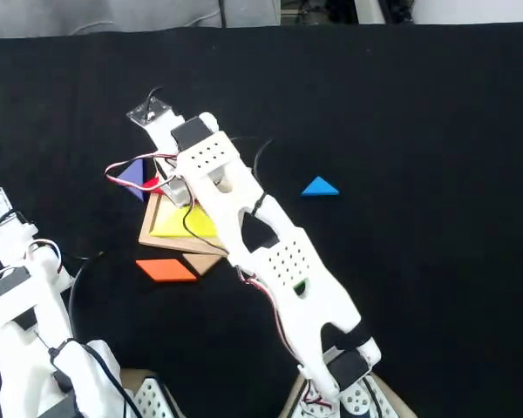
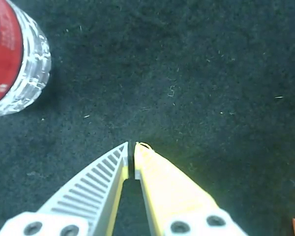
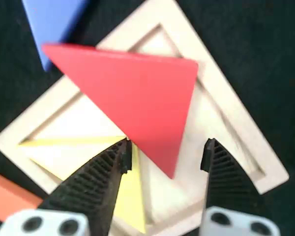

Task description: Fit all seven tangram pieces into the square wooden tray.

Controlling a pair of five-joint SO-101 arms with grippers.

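The square wooden tray (image 3: 236,123) lies under my right gripper (image 3: 165,150), which is open. A red triangle (image 3: 137,98) rests tilted across the tray, its narrow corner between the fingers and one corner out over the rim. A yellow triangle (image 3: 130,196) lies flat inside. In the high view the right arm (image 1: 244,226) covers much of the tray (image 1: 155,233), with the yellow triangle (image 1: 187,222) showing. A purple-blue triangle (image 1: 132,171) sits beside the tray, an orange parallelogram (image 1: 166,270) in front of it, a light blue triangle (image 1: 320,187) off to the right. My left gripper (image 2: 132,146) is shut over bare cloth.
A clear plastic bottle with a red label (image 2: 14,54) lies on the black cloth near the left gripper. The left arm (image 1: 22,296) stands at the table's near left corner. A small green piece (image 1: 299,286) peeks through the right arm's frame.
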